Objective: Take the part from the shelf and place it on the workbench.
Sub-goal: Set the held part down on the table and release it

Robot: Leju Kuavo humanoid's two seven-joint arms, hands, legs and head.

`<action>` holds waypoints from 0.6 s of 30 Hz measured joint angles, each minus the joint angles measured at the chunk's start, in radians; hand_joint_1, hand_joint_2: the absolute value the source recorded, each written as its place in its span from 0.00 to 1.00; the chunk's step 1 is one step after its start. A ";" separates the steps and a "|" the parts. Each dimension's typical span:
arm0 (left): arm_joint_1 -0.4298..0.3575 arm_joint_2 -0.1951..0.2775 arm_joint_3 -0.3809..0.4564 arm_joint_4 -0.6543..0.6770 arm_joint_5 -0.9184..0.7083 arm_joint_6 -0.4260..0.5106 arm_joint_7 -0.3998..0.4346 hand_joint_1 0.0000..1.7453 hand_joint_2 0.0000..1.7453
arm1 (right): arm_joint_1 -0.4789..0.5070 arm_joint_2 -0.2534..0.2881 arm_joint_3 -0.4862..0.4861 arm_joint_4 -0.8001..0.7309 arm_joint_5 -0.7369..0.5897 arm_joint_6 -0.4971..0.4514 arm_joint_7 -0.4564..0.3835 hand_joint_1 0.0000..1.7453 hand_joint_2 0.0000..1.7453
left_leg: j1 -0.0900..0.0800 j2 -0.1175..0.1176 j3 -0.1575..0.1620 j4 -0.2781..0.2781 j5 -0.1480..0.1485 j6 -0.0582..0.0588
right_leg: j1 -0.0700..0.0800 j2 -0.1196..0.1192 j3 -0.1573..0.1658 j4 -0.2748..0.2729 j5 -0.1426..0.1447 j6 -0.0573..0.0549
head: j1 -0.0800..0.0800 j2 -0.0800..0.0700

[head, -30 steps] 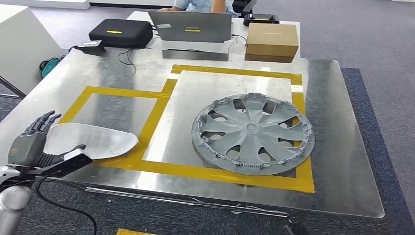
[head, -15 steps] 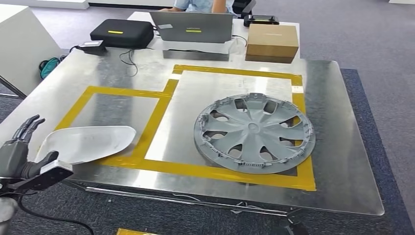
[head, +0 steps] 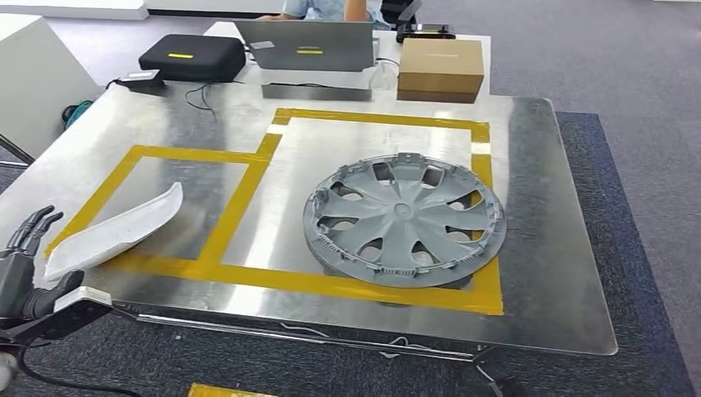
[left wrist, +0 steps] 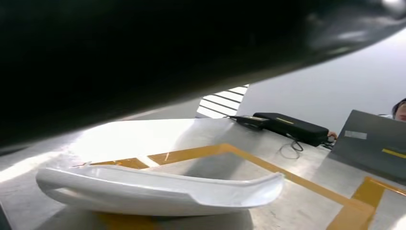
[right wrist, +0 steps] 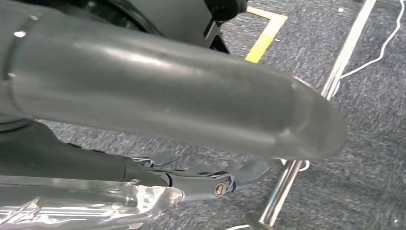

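White part lying on the metal workbench across the yellow tape, left hand just beside, fingers apart and apparently empty, so probably placed; next, pull clear.

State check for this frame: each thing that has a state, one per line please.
white part: released, resting on the workbench across the yellow tape, one end raised.
left hand: off the part, fingers apart, holding nothing.
hubcap: lying flat inside the larger taped square.
laptop: lid open.
cardboard box: closed.
black case: closed.
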 joint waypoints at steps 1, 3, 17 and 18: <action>0.000 0.000 0.001 -0.001 0.001 0.000 0.000 0.00 0.00 | -0.001 0.000 0.000 0.000 0.000 0.000 0.000 0.00 0.00 | -0.001 0.000 -0.019 0.042 -0.032 0.000 | 0.000 -0.001 -0.002 -0.008 0.006 -0.010 | -0.003 0.000; 0.001 -0.001 0.004 -0.002 0.002 0.001 -0.001 0.00 0.00 | -0.001 0.000 0.001 0.001 0.000 0.000 0.000 0.00 0.00 | -0.006 0.000 -0.077 0.177 -0.108 0.001 | 0.003 -0.003 -0.010 -0.015 0.017 -0.021 | -0.008 0.000; 0.044 -0.021 0.053 -0.033 0.053 0.005 -0.059 0.00 0.00 | 0.005 -0.005 0.004 0.002 -0.014 0.001 0.000 0.00 0.00 | -0.013 -0.007 -0.024 0.010 0.026 0.050 | 0.002 -0.008 -0.113 0.112 -0.039 0.029 | -0.006 0.000; 0.046 -0.022 0.057 -0.034 0.056 0.005 -0.062 0.00 0.00 | 0.004 -0.005 0.005 0.002 -0.014 0.001 0.000 0.00 0.00 | -0.017 -0.006 -0.035 0.010 0.035 0.057 | 0.004 -0.008 -0.131 0.182 -0.085 0.029 | -0.005 0.000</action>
